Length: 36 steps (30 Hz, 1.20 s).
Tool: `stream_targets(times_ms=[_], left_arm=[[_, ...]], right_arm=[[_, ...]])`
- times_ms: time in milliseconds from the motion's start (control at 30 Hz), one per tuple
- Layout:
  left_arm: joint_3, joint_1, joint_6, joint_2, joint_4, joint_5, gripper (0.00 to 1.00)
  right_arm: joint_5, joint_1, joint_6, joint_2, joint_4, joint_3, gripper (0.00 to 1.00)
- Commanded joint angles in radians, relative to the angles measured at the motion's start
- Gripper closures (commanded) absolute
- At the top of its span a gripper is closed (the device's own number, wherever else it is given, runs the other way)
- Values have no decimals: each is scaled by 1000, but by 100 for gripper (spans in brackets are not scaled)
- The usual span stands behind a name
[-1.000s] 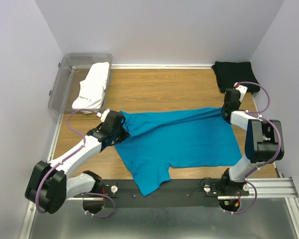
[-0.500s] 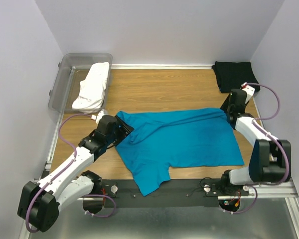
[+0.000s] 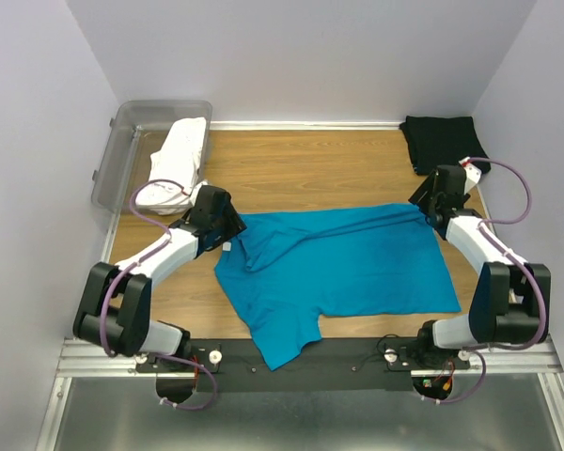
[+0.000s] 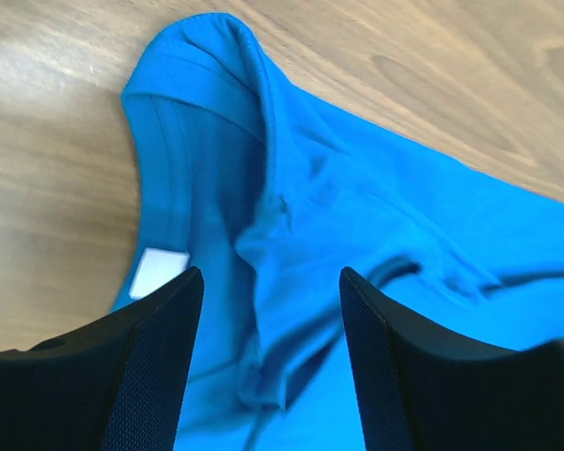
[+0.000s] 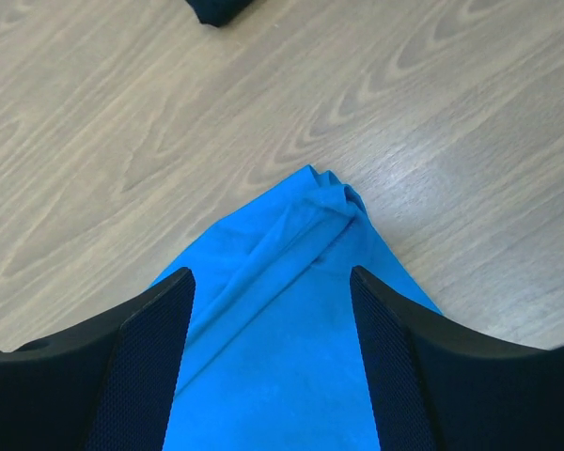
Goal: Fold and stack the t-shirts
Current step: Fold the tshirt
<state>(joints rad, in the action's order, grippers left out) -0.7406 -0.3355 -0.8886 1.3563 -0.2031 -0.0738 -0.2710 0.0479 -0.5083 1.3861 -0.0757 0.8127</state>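
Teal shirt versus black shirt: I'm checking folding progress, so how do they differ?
The teal shirt lies spread open centrally, wrinkled; the black shirt sits compact in the far right corner. The teal shirt covers far more surface than the black shirt. Both rest on the wooden table.

1. My left claw [image 3: 227, 228] has moved from the shirt's [image 3: 357, 263] left edge up over its collar [image 4: 169, 178], and that arm's elbow has pulled in closer.
2. The collar end, stretched before, now lies slack in folds on the table [image 3: 301, 169].
3. My right arm's elbow has moved back, and the right claw [image 3: 425, 200] has turned slightly at the shirt's corner.
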Motion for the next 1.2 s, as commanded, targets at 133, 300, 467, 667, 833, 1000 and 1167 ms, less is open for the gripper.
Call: stream_targets(times_ms=[133,300,467,667,833,1000,1167], left_arm=[[-65,16,131,118,24,35,38],[-88,16,165,178,57,39,43],[-111,16,191,222,73,31,50],[-111,16,183,201,65,29,78],[-79,16,168,127,35,25,95],[-48,16,132,38,-8,46,100],[-26,15,119,-17,-44,62,100]], right_arm=[[24,12,-107,94,-79,92,25],[41,12,-107,114,-79,98,25],[47,12,-98,122,-78,94,25],[47,12,-96,126,-78,85,25],[53,12,-95,128,-79,91,25],[58,12,-91,125,-79,91,25],[65,12,-96,122,-79,86,25]])
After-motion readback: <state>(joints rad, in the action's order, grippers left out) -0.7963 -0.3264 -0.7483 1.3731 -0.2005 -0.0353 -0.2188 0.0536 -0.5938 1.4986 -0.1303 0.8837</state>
